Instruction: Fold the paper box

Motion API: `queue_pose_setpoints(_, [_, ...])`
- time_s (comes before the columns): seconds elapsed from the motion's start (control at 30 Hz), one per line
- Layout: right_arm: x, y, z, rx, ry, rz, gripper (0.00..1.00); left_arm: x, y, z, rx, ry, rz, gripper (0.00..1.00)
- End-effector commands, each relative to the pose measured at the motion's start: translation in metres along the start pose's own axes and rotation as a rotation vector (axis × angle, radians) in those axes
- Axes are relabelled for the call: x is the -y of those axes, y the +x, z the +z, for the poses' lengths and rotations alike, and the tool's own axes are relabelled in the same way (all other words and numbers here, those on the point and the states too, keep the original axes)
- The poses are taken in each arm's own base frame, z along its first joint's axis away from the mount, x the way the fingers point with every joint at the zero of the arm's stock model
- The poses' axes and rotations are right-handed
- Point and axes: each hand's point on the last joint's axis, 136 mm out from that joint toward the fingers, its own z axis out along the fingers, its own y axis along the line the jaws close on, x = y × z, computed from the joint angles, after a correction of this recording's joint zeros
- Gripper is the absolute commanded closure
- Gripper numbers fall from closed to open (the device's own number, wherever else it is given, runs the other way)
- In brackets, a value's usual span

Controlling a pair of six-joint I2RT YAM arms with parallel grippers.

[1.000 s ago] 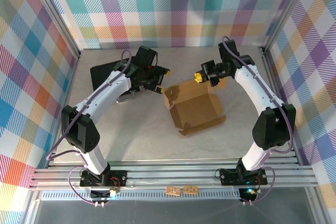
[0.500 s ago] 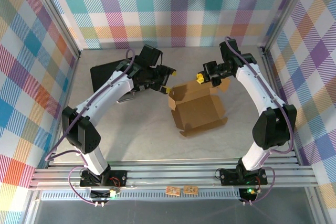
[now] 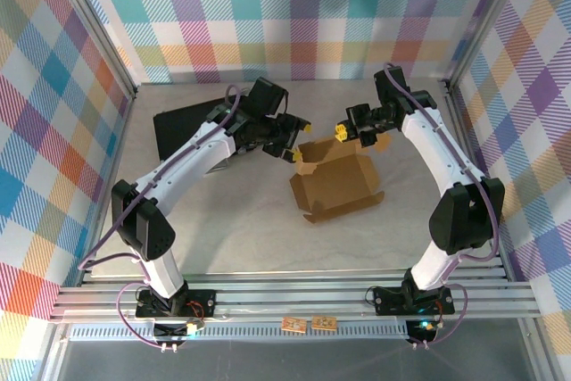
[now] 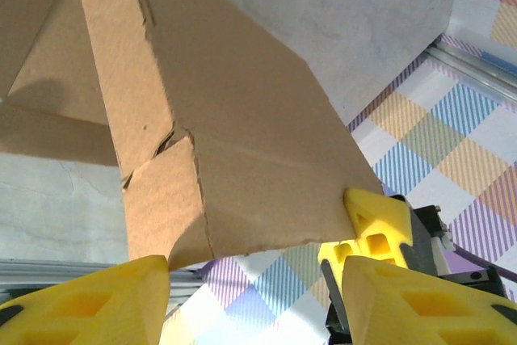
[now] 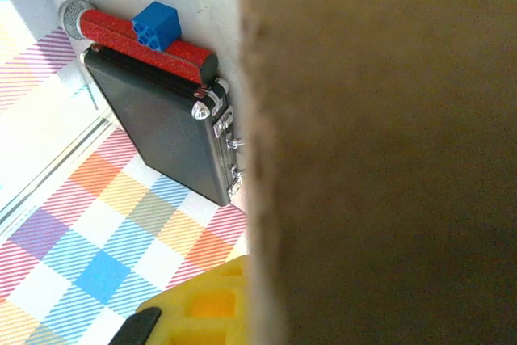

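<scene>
We see near half of bench (image 3: 241, 238) bare: open passage. Centre-right, paper box (image 3: 337, 183) blocks way, flaps raised. Far-left, black case (image 3: 174, 127) sits near wall. At box's far edge, left gripper (image 3: 290, 151) and right gripper (image 3: 340, 132) crowd in, narrow gap between them. Plaid walls (image 3: 294, 15) hem three sides.

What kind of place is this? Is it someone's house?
Not a house; most likely a robot test booth. A left arm and a right arm are bolted to a metal rail, checkered walls close in a small table, and a paper box sits between the arms.
</scene>
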Motion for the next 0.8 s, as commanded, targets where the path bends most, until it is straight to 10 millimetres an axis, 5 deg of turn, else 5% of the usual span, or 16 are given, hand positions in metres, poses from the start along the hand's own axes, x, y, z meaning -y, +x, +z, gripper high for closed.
queue_pose_setpoints(0.0, [-0.003,-0.001,-0.004,0.004,-0.008,0.026,1.00,0.011,0.014,0.001,-0.047,0.023,-0.004,0.44])
queue_pose_setpoints(0.43, [-0.002,-0.001,-0.004,-0.003,-0.017,0.022,1.00,0.005,0.004,0.013,-0.032,0.001,-0.019,0.65])
queue_pose_setpoints(0.63, [0.001,-0.011,0.000,-0.016,-0.027,0.055,1.00,0.008,-0.014,-0.024,0.075,0.026,0.016,0.28])
queue_pose_setpoints(0.77, [-0.005,-0.011,-0.002,-0.019,-0.033,0.068,1.00,-0.008,-0.009,-0.003,0.003,0.012,-0.066,0.24])
